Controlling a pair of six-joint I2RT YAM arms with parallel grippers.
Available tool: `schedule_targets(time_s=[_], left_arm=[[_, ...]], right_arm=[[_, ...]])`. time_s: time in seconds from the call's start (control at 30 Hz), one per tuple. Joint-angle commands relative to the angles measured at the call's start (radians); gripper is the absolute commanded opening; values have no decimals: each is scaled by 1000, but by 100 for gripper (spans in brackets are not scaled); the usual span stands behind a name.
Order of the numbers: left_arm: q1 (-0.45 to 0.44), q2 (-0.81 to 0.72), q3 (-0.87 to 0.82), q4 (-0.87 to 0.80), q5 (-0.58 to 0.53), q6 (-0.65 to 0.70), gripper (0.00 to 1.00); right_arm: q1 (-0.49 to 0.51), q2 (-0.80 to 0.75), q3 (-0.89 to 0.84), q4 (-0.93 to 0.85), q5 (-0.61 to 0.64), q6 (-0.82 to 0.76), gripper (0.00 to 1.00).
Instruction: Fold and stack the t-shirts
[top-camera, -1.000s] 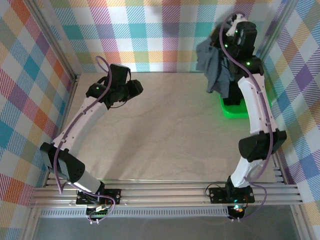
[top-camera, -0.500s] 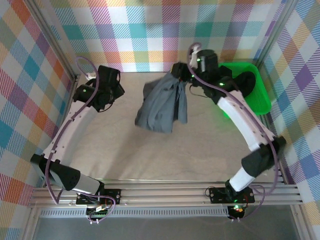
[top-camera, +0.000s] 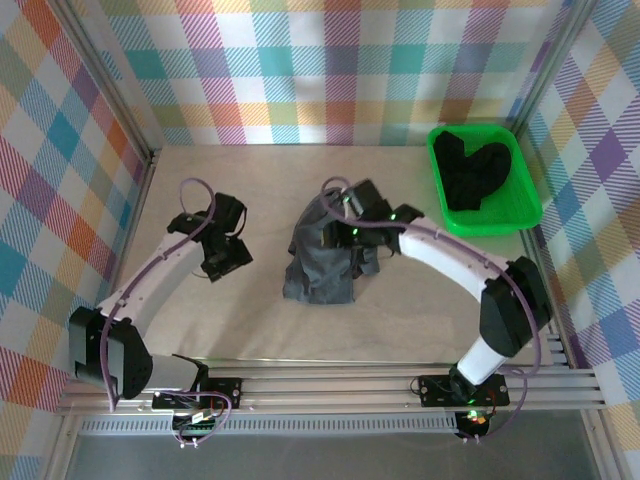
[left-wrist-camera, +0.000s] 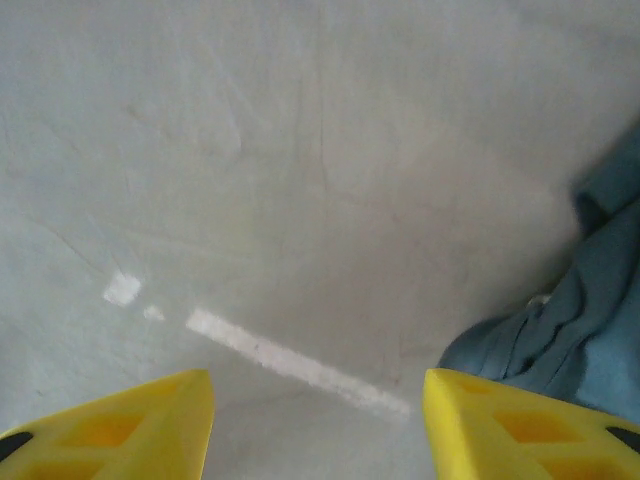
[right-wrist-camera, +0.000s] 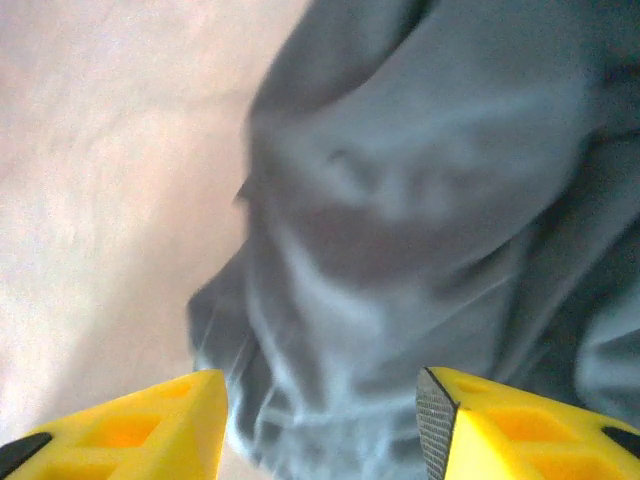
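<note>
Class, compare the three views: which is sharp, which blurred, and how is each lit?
Top external: sharp, evenly lit, the grey t-shirt shows crisp folds. Left wrist: soft and greyish, the table hazy. Right wrist: most blurred, the cloth smeared, the yellow fingers sharp-edged.

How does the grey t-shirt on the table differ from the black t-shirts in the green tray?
Colour: the grey t-shirt is slate grey, while the black t-shirts are black.
Place: the grey t-shirt lies on the bare table, near its middle. The black t-shirts lie inside the green tray, at the far right.
Both are crumpled heaps, not yet folded.
</note>
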Motion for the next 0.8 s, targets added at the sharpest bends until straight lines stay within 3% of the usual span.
schedule_targets(time_s=[0.0,0.13,0.27,0.47,0.6,0.73,0.77], left_arm=[[-11,-23,-60,177,228,-38,59],[-128,126,-77,225,323,-60,64],[-220,242,-72,282,321,-86,73],[-250,409,-27,335,294,-90,68],[-252,463,11,406,290,-106,49],[-250,434,75,361,205,-113,0],[-248,412,84,341,181,-115,0]], right_arm=[[17,-47,-160,16,68,39,52],[-43,-94,-262,77,35,94,52],[-106,-35,-248,42,-34,98,52],[-167,1,-273,37,-63,160,54],[-186,24,-269,22,-60,187,53],[-206,79,-267,54,-62,197,47],[-216,100,-262,63,-71,199,42]])
